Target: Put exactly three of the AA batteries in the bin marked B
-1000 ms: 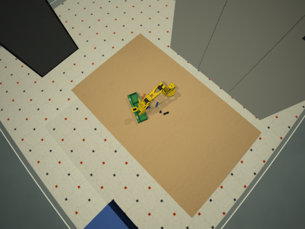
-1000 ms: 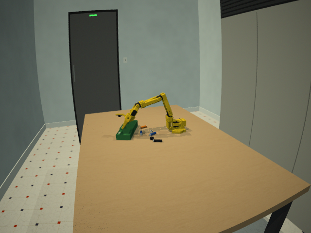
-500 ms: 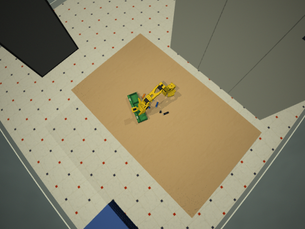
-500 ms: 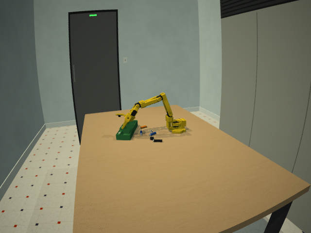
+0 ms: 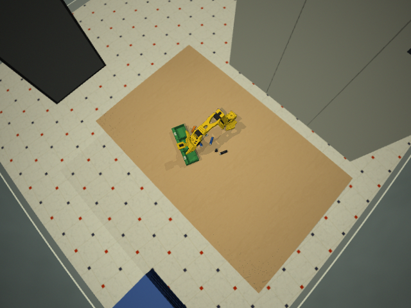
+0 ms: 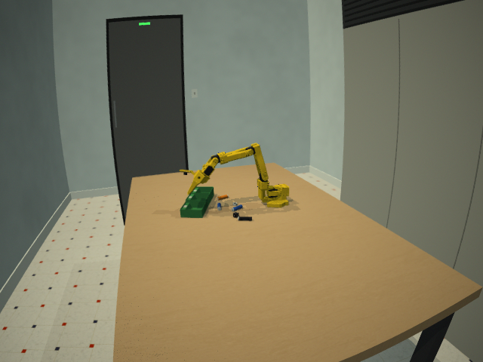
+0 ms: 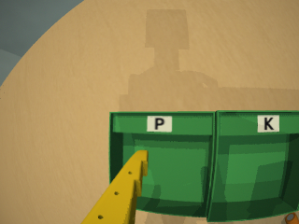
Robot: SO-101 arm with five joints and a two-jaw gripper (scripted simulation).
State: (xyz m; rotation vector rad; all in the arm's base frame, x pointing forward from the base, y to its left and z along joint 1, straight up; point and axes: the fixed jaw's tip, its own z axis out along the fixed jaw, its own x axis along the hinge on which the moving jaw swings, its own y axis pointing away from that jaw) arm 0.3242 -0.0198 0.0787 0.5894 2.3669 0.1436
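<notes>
Looking from the top, the yellow plastic claw (image 5: 184, 148) (image 6: 185, 182) (image 7: 135, 170) is wide open with nothing in it, over the row of green open-topped bins (image 5: 192, 158) (image 6: 191, 213) (image 7: 163, 173); the likely batteries lie back toward the arm's base. The nearer blue cylinder (image 5: 200, 144) (image 6: 219, 206) is just beside the row, partly hidden. The farther blue cylinder (image 5: 211, 140) (image 6: 237, 207) has its long axis slanting more steeply than the arm, so the claw probably needs to draw back and turn its fingers across it.

In the exterior view, both blue cylinders lie on the table (image 5: 252, 185) (image 6: 272, 265), between bins and base, beyond the black cylinder (image 5: 223, 152) (image 6: 244, 218).

By the wrist view, P and K are readable, B is not; the orange cylinder (image 5: 193, 129) (image 6: 223, 197) (image 7: 291, 218) peeks in at lower right, its type uncertain

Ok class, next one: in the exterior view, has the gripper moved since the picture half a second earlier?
Yes, upward: the gripper now sits higher against the green bins.
</notes>
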